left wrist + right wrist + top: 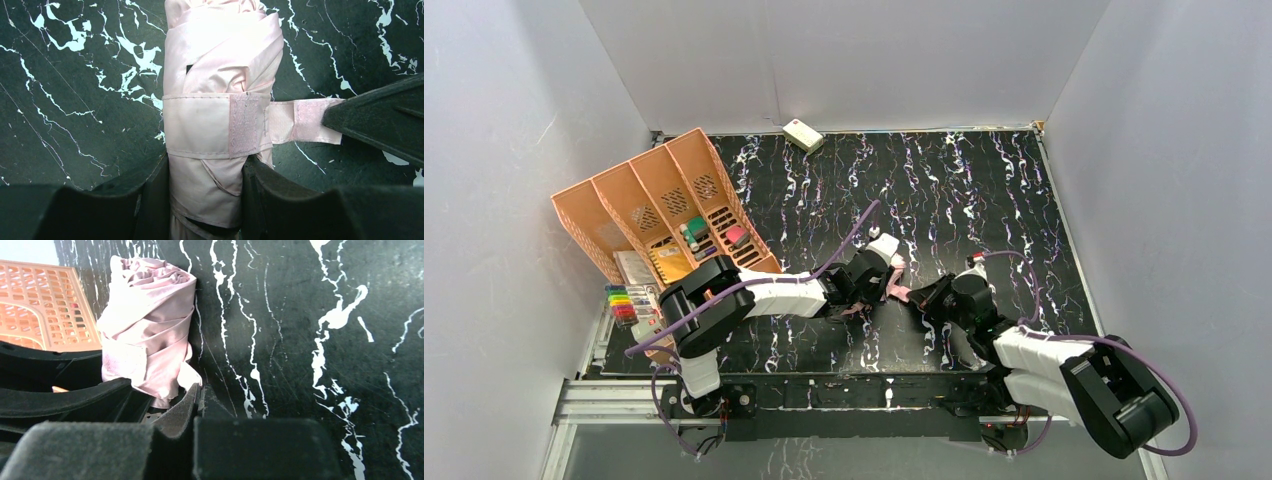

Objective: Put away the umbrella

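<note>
A black bench (pixel 984 190) veined with white streaks is closed in on three sides by plain white walls: the back wall (pixel 844 60), left wall (pixel 494 150) and right wall (pixel 1164 150). An orange slotted rack (pixel 639 200) sits at the bench's left side. A small cream box (pixel 803 135) lies by the back wall. A metal rail (pixel 614 400) runs along the near edge. The light is even.

Organizer (pixel 654 200) left of umbrella (pixel 215 100) (on table (pixel 984 180)).
</note>
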### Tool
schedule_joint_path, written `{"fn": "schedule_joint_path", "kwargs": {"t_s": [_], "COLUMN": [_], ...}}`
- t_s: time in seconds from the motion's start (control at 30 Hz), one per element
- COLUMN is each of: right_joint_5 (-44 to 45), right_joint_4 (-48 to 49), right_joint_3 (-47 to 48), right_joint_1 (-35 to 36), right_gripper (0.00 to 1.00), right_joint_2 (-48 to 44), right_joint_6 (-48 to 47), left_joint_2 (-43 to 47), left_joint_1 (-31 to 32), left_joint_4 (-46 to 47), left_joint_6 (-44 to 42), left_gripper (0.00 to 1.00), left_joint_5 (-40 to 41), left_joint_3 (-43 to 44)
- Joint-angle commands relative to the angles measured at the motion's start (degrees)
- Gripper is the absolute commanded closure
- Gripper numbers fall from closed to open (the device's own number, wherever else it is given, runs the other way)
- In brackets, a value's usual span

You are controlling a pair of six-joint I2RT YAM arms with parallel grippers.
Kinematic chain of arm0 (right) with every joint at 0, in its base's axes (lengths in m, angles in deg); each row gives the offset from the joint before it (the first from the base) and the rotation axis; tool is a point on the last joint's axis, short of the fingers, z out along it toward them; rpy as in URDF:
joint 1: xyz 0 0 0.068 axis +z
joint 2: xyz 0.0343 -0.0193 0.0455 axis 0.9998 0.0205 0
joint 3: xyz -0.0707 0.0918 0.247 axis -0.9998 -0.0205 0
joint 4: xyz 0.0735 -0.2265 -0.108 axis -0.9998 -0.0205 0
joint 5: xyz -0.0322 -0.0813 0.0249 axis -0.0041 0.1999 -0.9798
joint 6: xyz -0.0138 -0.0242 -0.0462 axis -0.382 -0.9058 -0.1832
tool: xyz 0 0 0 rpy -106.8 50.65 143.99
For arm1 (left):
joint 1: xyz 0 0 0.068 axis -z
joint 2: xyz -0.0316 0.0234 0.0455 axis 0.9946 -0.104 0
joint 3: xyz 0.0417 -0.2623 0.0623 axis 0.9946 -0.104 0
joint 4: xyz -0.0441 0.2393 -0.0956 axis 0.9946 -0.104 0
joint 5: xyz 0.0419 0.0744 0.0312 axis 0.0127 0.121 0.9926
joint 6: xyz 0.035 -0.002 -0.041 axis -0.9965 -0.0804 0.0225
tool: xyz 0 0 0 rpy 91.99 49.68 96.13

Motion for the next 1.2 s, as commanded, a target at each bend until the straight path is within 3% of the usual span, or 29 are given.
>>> {"fn": "schedule_joint_path", "kwargs": {"t_s": [0.0, 0.57, 1.17], "right_joint_5": [-2.34, -7.14, -10.18], "right_joint_4": [3.02, 11.67, 26.17], "right_joint_3": [1.33, 2.69, 7.79], "right_joint_1": [-0.68, -2.02, -3.79], "right_gripper": [1.0, 1.0, 1.0], "right_joint_2": [-2.65, -8.98, -1.82], "right_joint_6": [-3.03, 1.32, 3.58], "left_joint_2": [-6.38, -7.14, -8.39], "left_joint_1": [0.36, 0.42, 2.7], "left_joint_4": [-11.68, -11.73, -10.9], "left_joint_6": [-0.19, -0.09, -1.37], "left_gripper": [1.0, 1.0, 1.0], "left_joint_5": [-1.75, -1.48, -0.76], "left_joint_3": [-3.5, -3.83, -4.25]}}
